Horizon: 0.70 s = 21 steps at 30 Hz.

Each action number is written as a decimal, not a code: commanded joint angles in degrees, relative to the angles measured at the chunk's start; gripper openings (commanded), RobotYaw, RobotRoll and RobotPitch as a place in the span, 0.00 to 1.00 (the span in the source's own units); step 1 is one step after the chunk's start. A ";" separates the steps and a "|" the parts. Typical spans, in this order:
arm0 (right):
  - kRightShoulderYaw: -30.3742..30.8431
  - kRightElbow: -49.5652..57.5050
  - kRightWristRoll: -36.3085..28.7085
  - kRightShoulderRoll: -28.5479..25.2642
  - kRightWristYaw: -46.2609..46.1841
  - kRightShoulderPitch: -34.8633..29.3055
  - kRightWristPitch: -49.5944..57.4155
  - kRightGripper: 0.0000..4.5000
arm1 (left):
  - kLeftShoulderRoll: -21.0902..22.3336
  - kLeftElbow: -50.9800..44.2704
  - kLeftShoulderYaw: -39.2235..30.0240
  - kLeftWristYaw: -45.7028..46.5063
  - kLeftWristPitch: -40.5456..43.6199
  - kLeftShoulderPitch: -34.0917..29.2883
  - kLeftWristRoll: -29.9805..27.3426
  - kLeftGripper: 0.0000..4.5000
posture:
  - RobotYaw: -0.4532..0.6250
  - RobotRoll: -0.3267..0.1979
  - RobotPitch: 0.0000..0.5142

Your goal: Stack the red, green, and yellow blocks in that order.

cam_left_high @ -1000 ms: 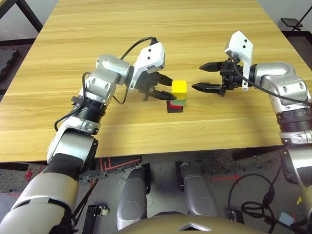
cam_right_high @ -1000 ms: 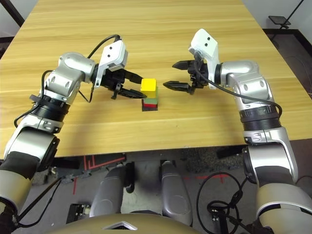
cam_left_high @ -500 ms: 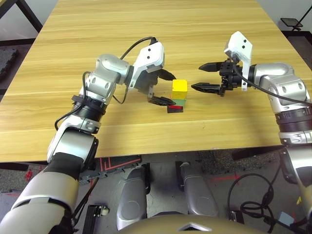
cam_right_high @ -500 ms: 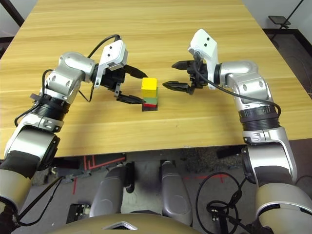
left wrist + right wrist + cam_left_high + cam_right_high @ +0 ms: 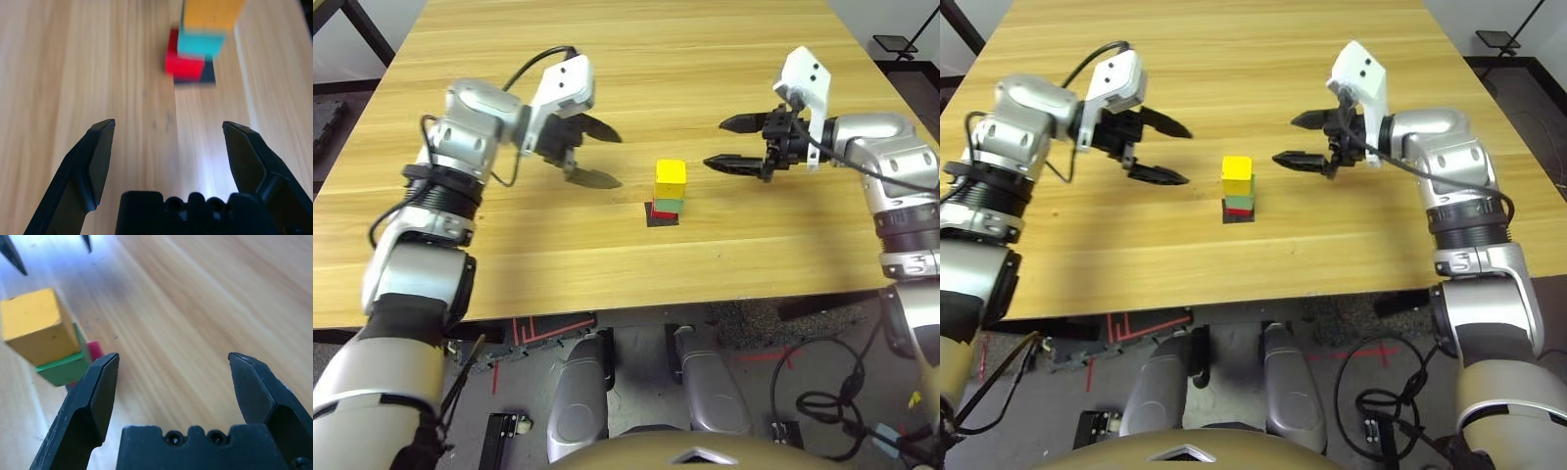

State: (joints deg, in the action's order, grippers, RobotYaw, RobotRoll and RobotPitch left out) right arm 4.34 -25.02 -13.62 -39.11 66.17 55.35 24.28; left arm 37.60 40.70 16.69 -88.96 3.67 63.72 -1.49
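The three blocks stand in one stack at the table's middle, on a flat black square patch (image 5: 663, 220). The red block (image 5: 183, 63) is at the bottom, the green block (image 5: 669, 203) on it, and the yellow block (image 5: 671, 173) on top. My left gripper (image 5: 612, 160) hangs open to the left of the stack, clear of it, its fingers pointing toward it. On the right side my right gripper (image 5: 715, 144) is also open, apart from the stack. Neither holds anything. The stack sits slightly skewed in the right wrist view, yellow block (image 5: 34, 325) over green block (image 5: 61, 369).
The wooden table (image 5: 636, 59) stretches wide and bare around the stack. Its front edge (image 5: 636, 304) runs close below the stack. A dark floor with cables lies beyond the edge.
My left gripper opened beside the yellow block, then drew back to the left and upward, away from the stack. The right gripper hardly moved. The stack stayed in place.
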 commanded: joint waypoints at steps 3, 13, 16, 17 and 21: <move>-5.49 -9.40 2.20 0.33 -9.92 5.81 -5.59 1.00 | -3.42 12.21 -3.49 20.00 -2.66 5.48 4.65 1.00 | 0.57 0.63 0.33; -16.90 -8.09 1.39 3.34 -34.39 1.68 -8.61 1.00 | -8.49 7.51 -14.72 50.85 4.11 0.19 2.50 1.00 | 0.55 0.64 0.33; -20.29 -8.70 2.00 2.66 -41.37 -0.17 -11.15 1.00 | -9.19 -1.97 -17.20 57.82 8.76 -5.94 2.76 1.00 | 0.55 0.65 0.33; -21.24 -8.72 1.80 2.53 -42.92 -0.70 -11.36 1.00 | -9.39 -4.83 -17.82 59.67 10.28 -7.58 2.90 1.00 | 0.55 0.65 0.33; -25.05 -8.58 2.14 0.98 -49.36 -5.09 -13.79 1.00 | -10.38 -17.13 -21.53 69.77 17.22 -14.42 4.10 1.00 | 0.56 0.66 0.33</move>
State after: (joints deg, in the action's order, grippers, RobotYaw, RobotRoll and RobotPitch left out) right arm -18.61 -33.79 -11.93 -37.29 19.26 52.16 11.58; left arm 27.13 27.85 -3.04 -22.78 17.92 50.66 2.02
